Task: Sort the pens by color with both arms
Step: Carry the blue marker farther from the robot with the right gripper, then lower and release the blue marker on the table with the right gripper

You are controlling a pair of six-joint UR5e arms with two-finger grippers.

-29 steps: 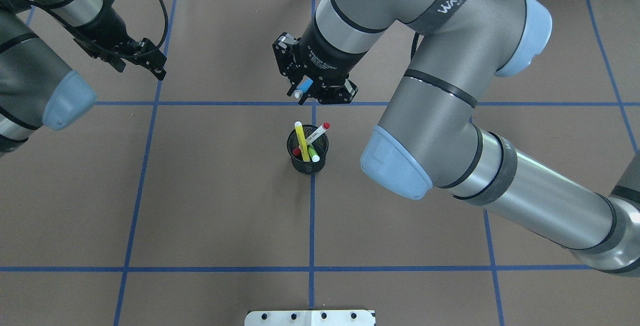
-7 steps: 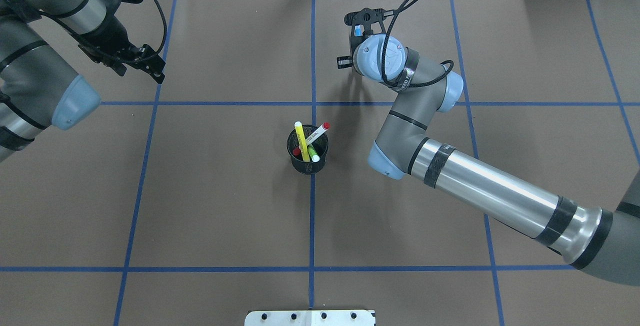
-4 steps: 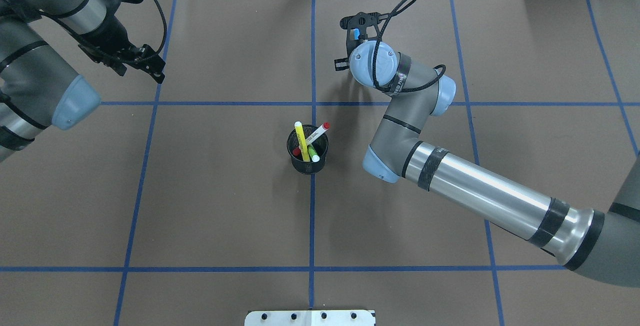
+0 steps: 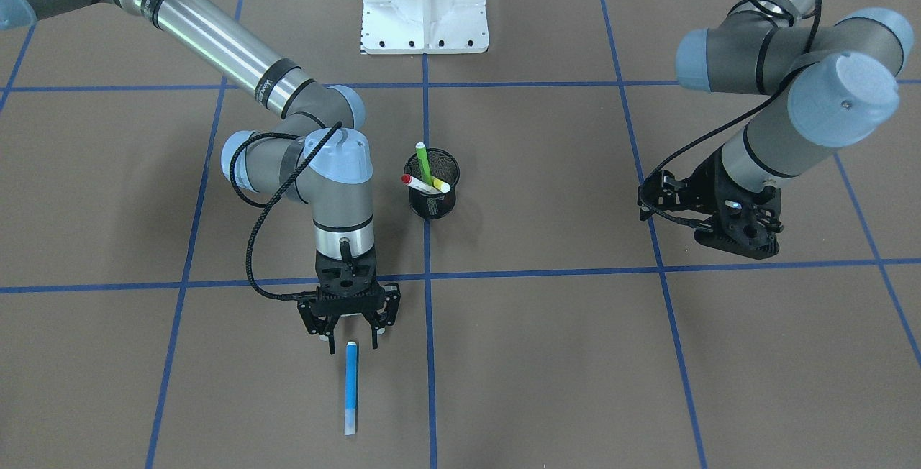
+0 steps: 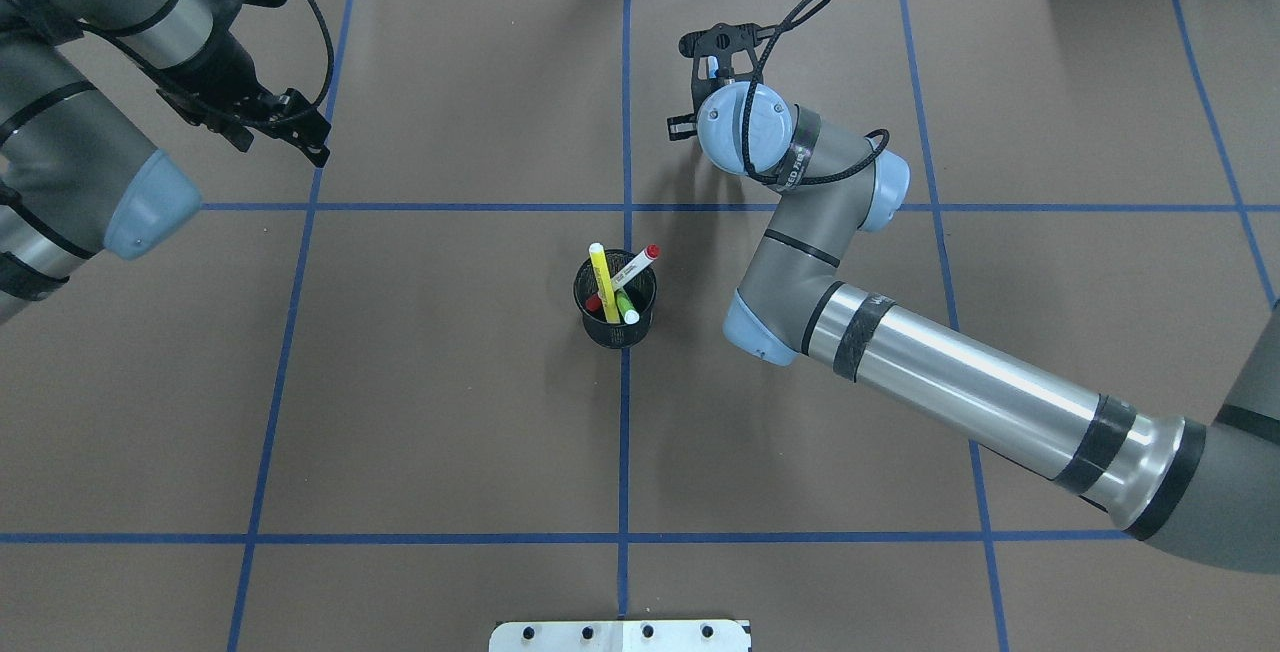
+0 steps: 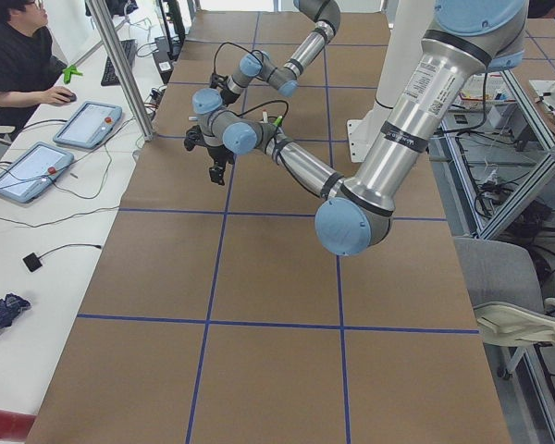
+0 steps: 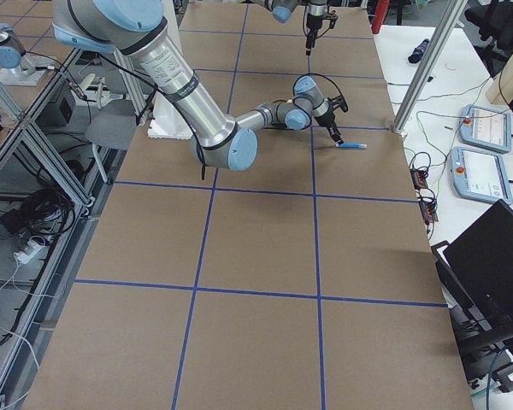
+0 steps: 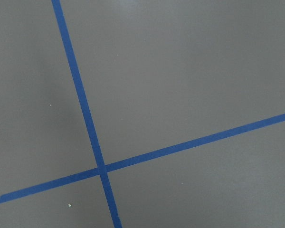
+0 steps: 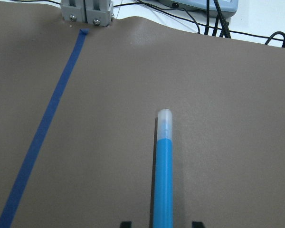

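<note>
Nearest me, the blue pen lies flat on the brown table, just beside a blue tape line. My right gripper stands at its far end, fingers spread to either side and clear of it. Beyond, the black mesh cup holds the green pen, the yellow pen and the red-ended white pen. My left gripper hangs well apart from the cup; its fingers are wide open.

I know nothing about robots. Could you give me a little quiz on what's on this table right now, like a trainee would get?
1. How many pens stand in the black mesh cup?
2. True or false: the cup lies tipped on its side.
3. Which pen lies flat on the table at the right gripper? A yellow, B blue, C green.
Key: 1 three; 2 false, it stands upright; 3 B, the blue pen.
</note>
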